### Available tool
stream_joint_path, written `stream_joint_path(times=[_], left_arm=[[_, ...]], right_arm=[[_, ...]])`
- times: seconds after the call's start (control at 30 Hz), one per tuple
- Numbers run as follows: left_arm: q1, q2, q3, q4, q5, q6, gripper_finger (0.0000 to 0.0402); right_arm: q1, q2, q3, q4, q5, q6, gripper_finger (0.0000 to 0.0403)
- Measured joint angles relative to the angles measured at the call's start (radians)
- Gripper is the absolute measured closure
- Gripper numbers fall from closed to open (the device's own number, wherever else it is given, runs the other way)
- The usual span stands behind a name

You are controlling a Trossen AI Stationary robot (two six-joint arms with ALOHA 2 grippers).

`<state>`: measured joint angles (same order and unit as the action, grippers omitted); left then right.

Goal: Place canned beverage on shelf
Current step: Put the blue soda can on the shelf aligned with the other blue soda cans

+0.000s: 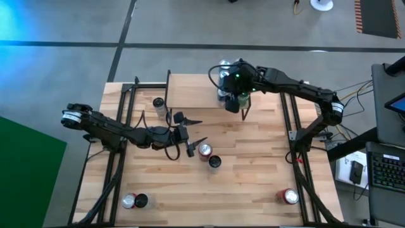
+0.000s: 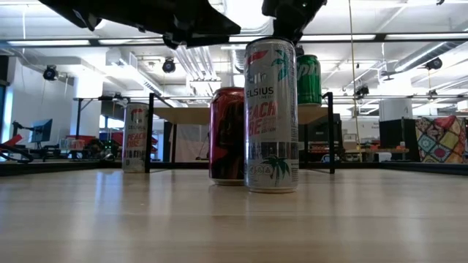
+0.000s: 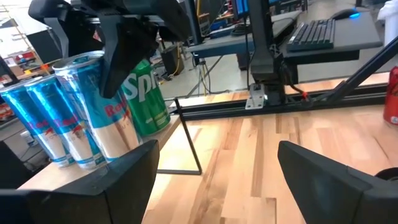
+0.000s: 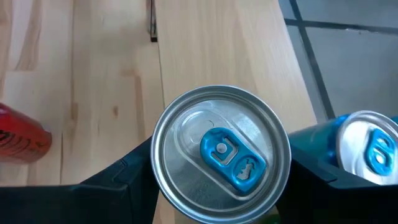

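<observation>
Light-wood table (image 1: pixel 253 183) in an open workshop, with the shelf (image 1: pixel 190 92) at its far edge.

Farthest out in front of the shelf: a pair of cans (image 1: pixel 134 201) towards one table corner and a lone red can (image 1: pixel 290 196) towards the other, upright and well apart, apparently stock waiting its turn.

Closer to the shelf, still on the bare boards: a tall Celsius can (image 2: pixel 271 117) and a dark red can (image 2: pixel 227 135), upright and just beside each other, not yet shelved.

Just in front of the shelf: left gripper (image 1: pixel 193 132), hanging above the table with fingers spread wide and nothing between them. Looks parked clear of the shelf so as not to crowd the other arm.

Beside the shelf's left end: one more can (image 1: pixel 158 102), on the table rather than on the board.

At the shelf's right end: right gripper (image 1: pixel 233 98), reaching down from above, fingers closed around a silver-topped can (image 4: pixel 221 152) with a blue tab. Grips it at the rim, seemingly to keep it upright. Sits tight against two blue cans (image 3: pixel 46 118) and a green Sprite can (image 3: pixel 146 99) already on the board, probably to save room. Cannot tell whether its base rests on the board yet.

Beyond the shelf: grey concrete floor, desks, monitors, a keyboard, ceiling strip lights.
</observation>
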<state>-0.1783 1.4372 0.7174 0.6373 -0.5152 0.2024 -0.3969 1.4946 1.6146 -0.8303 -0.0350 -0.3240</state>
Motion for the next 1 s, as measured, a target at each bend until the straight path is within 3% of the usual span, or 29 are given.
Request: stream_joint_path(times=[0.53,1.0], left_arm=[[0.000,0.000,0.000,0.002,-0.001,0.000,0.0088],[0.000,0.000,0.000,0.002,-0.002,-0.001,0.0088]], right_arm=[[-0.061,-0.008,-0.070,0.073,-0.043,0.001,0.0172],[-0.085,-0.024,-0.081,0.072,-0.069,0.026,0.0136]])
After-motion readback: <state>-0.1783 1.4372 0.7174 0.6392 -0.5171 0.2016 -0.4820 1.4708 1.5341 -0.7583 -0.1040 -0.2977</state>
